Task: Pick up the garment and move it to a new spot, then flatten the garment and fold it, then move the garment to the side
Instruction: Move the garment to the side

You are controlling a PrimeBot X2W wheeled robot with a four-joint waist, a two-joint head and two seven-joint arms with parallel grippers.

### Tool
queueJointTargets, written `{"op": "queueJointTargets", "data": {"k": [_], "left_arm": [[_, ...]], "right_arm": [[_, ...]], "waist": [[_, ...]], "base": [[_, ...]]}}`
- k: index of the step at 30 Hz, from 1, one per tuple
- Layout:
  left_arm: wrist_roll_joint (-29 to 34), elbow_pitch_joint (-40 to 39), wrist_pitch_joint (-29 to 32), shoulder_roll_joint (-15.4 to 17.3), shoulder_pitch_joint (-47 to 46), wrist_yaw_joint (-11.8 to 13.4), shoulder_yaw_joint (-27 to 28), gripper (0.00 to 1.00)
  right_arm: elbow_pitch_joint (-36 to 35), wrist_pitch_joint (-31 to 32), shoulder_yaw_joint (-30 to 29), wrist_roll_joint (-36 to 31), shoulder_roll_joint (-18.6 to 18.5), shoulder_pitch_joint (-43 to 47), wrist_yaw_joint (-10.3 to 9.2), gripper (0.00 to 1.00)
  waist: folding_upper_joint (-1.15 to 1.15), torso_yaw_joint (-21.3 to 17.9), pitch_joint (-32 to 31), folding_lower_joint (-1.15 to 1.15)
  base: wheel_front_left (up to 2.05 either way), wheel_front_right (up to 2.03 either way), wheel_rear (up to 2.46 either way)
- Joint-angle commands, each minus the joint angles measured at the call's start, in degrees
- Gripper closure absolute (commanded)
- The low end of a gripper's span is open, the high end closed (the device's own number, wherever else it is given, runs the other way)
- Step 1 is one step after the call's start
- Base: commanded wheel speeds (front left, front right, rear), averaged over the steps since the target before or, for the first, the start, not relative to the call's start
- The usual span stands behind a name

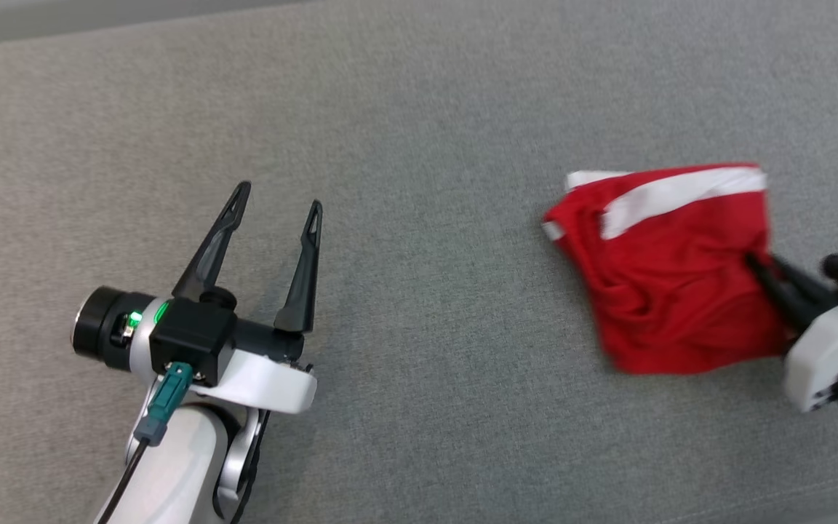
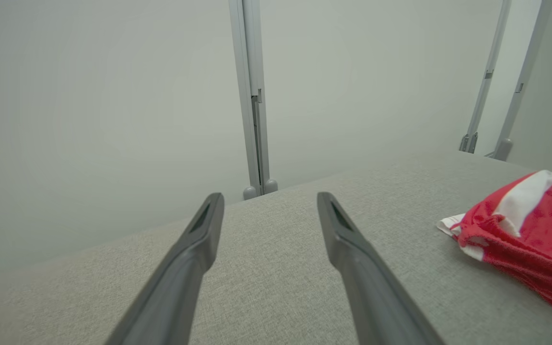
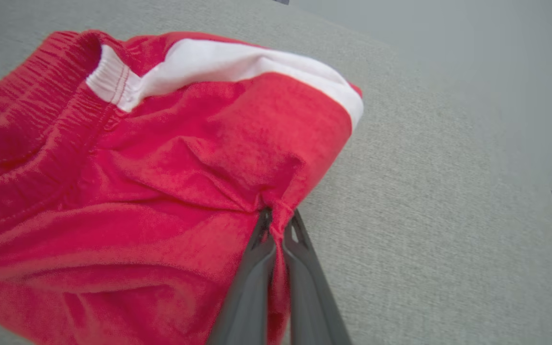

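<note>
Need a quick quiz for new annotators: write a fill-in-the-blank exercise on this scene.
1. The shorts are ____ with a white stripe.
2. The right end effector is ____ on a pinch of their fabric.
3. The left end effector stands ____, nothing between its fingers.
4. The cloth surface under them is ____.
Missing words: red; shut; open; grey.

- On the left gripper (image 1: 279, 196), two long black tapered fingers (image 1: 214, 241), slotted near the tips.
- Behind it: black wrist block (image 1: 193, 331), green light (image 1: 134, 319), teal plug (image 1: 170, 391), thin black cable (image 1: 128, 473).
- Glossy white forearm (image 1: 179, 451); the right gripper (image 1: 753, 260) matches, dark on a white shell.
</note>
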Motion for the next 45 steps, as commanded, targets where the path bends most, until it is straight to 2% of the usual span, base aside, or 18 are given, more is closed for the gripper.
{"op": "queueJointTargets", "data": {"k": [1, 5, 11, 17, 19, 21, 22, 23, 26, 30, 32, 39, 45], "left_arm": [[0.6, -0.6, 0.2, 0.6, -1.6, -0.3, -0.1, 0.0], [1.9, -2.3, 1.2, 0.8, -4.4, -1.0, -1.5, 0.0], [3.9, -4.8, 2.5, 1.0, -8.3, -2.0, -3.6, 0.0], [5.4, -6.5, 3.8, 1.1, -11.3, -2.9, -5.3, 0.0], [5.7, -7.0, 4.3, 1.3, -11.8, -3.0, -5.7, 0.0], [5.9, -7.6, 4.7, 1.4, -12.2, -3.1, -6.0, 0.0], [6.0, -7.8, 4.9, 1.5, -12.3, -3.1, -6.0, 0.0], [6.1, -8.0, 5.1, 1.7, -12.3, -3.2, -6.1, 0.0], [6.2, -8.3, 5.4, 1.9, -12.5, -3.1, -6.2, 0.0], [5.8, -8.2, 5.6, 2.2, -11.6, -2.6, -6.1, 0.0], [5.0, -7.5, 5.4, 2.2, -10.3, -2.4, -6.0, 0.0], [2.6, -5.7, 4.5, 2.6, -6.1, -1.4, -4.9, 0.0], [0.2, -4.2, 3.5, 2.4, -2.2, -0.2, -3.7, 0.0]], "right_arm": [[1.4, -1.0, -0.1, -0.3, -2.0, -1.7, -0.03, 1.0], [7.7, -4.3, -1.4, 0.0, -6.5, -6.0, -0.03, 1.0], [18.4, -6.5, -4.8, -0.7, -9.8, -13.5, -0.02, 1.0], [28.2, -7.9, -8.3, -0.7, -9.6, -19.0, -0.02, 1.0], [30.7, -8.3, -9.3, -0.6, -8.4, -20.1, -0.02, 1.0], [32.9, -8.8, -10.8, -1.1, -8.1, -21.7, -0.02, 0.65], [34.0, -8.9, -11.3, -1.2, -7.6, -22.2, -0.02, 0.05], [34.8, -9.0, -12.0, -1.3, -7.0, -22.6, -0.02, 0.0], [36.1, -9.2, -13.2, -1.6, -6.0, -23.3, -0.02, 0.0], [35.6, -9.2, -17.9, -2.5, -4.1, -22.2, -0.02, 0.0], [33.2, -9.2, -23.1, -3.1, -2.3, -20.0, -0.02, 0.0], [24.0, -9.2, -35.9, -8.0, 4.3, -11.0, -0.02, 0.0], [14.0, -9.2, -42.5, -12.5, 11.3, -2.7, -0.02, 0.0]], "waist": [[0.0, -1.7, 2.8, 0.0], [0.0, -1.9, 6.2, 0.0], [0.0, -1.5, 10.7, 0.0], [0.0, -0.6, 13.7, 0.0], [0.0, -0.6, 14.3, 0.0], [0.0, -0.6, 14.9, 0.0], [0.0, -0.6, 15.1, 0.0], [0.0, -0.7, 15.3, 0.0], [0.0, -0.9, 15.6, 0.0], [0.0, -1.6, 14.8, 0.0], [0.0, -2.3, 12.9, 0.0], [0.0, -4.1, 6.9, 0.0], [0.0, -3.9, 1.5, 0.0]], "base": [[0.0, 0.0, 0.0], [0.0, 0.0, 0.0], [0.0, 0.0, 0.0], [0.0, 0.0, 0.0], [0.0, 0.0, 0.0], [0.0, 0.0, 0.0], [0.0, 0.0, 0.0], [0.0, 0.0, 0.0], [0.0, 0.0, 0.0], [0.0, 0.0, 0.0], [0.0, 0.0, 0.0], [0.0, 0.0, 0.0], [0.0, 0.0, 0.0]]}}
